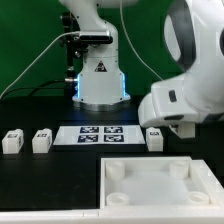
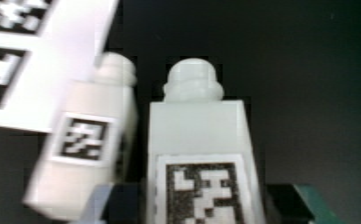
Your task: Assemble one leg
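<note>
In the wrist view my gripper (image 2: 209,203) is shut on a leg (image 2: 203,130), a white stubby block with a marker tag on its face and a round peg at its far end. A dark finger (image 2: 127,203) presses each side of it. A second leg (image 2: 84,125) lies right beside it, next to the marker board (image 2: 26,60). In the exterior view that second leg (image 1: 154,137) sits at the board's right end. My gripper (image 1: 184,128) is just to its right, mostly hidden by the arm, as is the held leg. Two more legs (image 1: 12,141) (image 1: 42,140) stand at the left.
The marker board (image 1: 97,135) lies in the middle of the black table. The large white square board with round corner sockets (image 1: 160,195) lies at the front right. The robot base (image 1: 100,80) stands behind, with cables and a green backdrop.
</note>
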Available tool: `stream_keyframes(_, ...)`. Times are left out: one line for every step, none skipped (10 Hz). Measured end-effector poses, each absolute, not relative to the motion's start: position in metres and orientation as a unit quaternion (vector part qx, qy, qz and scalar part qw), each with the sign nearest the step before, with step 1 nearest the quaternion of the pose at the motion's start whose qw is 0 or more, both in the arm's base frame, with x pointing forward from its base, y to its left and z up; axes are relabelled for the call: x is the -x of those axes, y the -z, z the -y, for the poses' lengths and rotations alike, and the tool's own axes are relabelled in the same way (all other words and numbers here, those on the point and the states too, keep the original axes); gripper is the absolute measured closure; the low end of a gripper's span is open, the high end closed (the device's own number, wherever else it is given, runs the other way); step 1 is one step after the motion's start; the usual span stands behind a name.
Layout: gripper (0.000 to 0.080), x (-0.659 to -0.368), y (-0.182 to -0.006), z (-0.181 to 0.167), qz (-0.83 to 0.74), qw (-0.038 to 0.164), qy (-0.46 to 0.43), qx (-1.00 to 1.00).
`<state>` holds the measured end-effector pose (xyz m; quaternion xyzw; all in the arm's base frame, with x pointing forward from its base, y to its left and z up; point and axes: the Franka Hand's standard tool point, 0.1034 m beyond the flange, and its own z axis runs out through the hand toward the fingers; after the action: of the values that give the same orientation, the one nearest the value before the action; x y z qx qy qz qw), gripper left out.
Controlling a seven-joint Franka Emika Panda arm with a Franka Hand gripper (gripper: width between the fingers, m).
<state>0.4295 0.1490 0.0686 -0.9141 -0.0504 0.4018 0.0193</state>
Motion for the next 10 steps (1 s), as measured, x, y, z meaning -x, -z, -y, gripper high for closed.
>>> stream_keyframes(0.0509,-0.452,-0.086,-0.143,0.056,0.025,-0.331,0.942)
stream_keyframes(0.0509,-0.462,-0.104,-0.137,0.061,0.027,-0.269,0.961)
stream_keyframes(0.0509,-0.470,-0.117,-0.134,0.061,0.029,-0.222,0.973)
stream_keyframes(0.0509,-0.479,-0.127,-0.134,0.060,0.032,-0.157,0.985)
stream_keyframes(0.0509,-0.477,-0.123,-0.133,0.060,0.033,-0.108,0.992)
stream_keyframes(0.0509,-0.475,-0.120,-0.132,0.059,0.034,-0.078,0.995)
stream_keyframes(0.0509,-0.483,-0.121,-0.132,0.058,0.038,-0.013,0.998)
stream_keyframes(0.0509,-0.485,-0.119,-0.130,0.056,0.041,0.040,0.997)
stream_keyframes(0.0509,-0.504,-0.112,-0.115,0.080,0.044,0.081,0.992)
stream_keyframes(0.0509,-0.531,-0.117,-0.107,0.085,0.044,0.123,0.988)
